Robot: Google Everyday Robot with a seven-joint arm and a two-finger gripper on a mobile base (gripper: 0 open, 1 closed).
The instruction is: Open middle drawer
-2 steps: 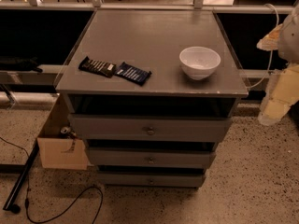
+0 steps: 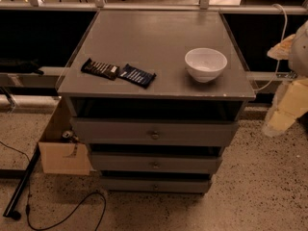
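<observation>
The grey cabinet (image 2: 154, 47) has three stacked grey drawers, each with one small round knob. The middle drawer (image 2: 155, 163) is the medium-fronted one, between the taller top drawer (image 2: 154, 132) and the slim bottom drawer (image 2: 155, 185). Its knob (image 2: 155, 165) sits at the centre of its front. My gripper (image 2: 279, 119) is the cream-coloured part of the arm at the right edge of the view. It hangs beside the cabinet's right side, higher than the cabinet top, and is apart from all the drawers.
A white bowl (image 2: 205, 64) and two dark snack bars (image 2: 118, 72) lie on the cabinet top. A cardboard box (image 2: 60, 153) stands on the floor at the cabinet's left. A black cable (image 2: 67, 215) loops on the speckled floor. Dark railings run behind.
</observation>
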